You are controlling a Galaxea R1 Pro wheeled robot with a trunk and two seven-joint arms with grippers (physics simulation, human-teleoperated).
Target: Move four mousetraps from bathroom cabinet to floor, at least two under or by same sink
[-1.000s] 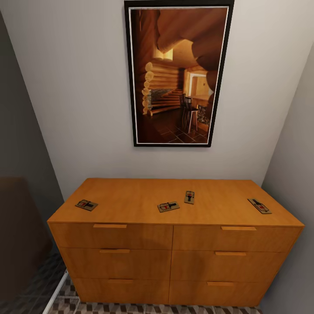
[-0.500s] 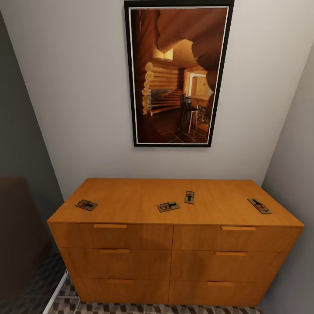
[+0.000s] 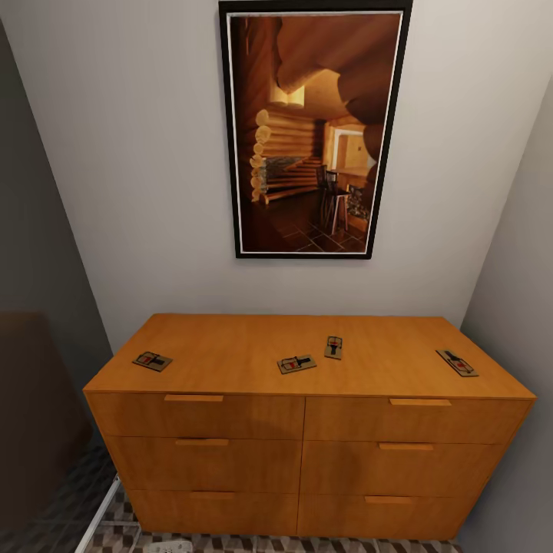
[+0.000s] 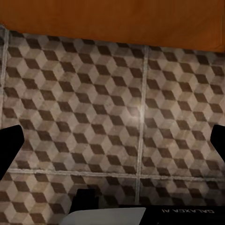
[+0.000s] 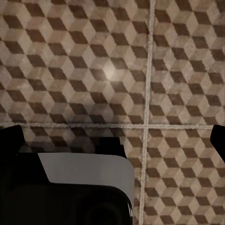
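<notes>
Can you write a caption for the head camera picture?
Four mousetraps lie on the orange-brown cabinet below a framed log-cabin picture.

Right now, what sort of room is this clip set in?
Probably a narrow corner of a bathroom, though no fixtures confirm it. A wooden cabinet with four mousetraps on top stands against a wall under a framed picture, on the cube-patterned tiled bathroom floor.

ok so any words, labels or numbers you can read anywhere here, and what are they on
"GALAXEA AI" in white letters, seen upside down, on the dark body of the left arm above the tiled floor.
The four mousetraps on the cabinet carry red marks, too small to read as text.
The framed picture on the wall shows a log-cabin room, with no writing that can be read.
</notes>
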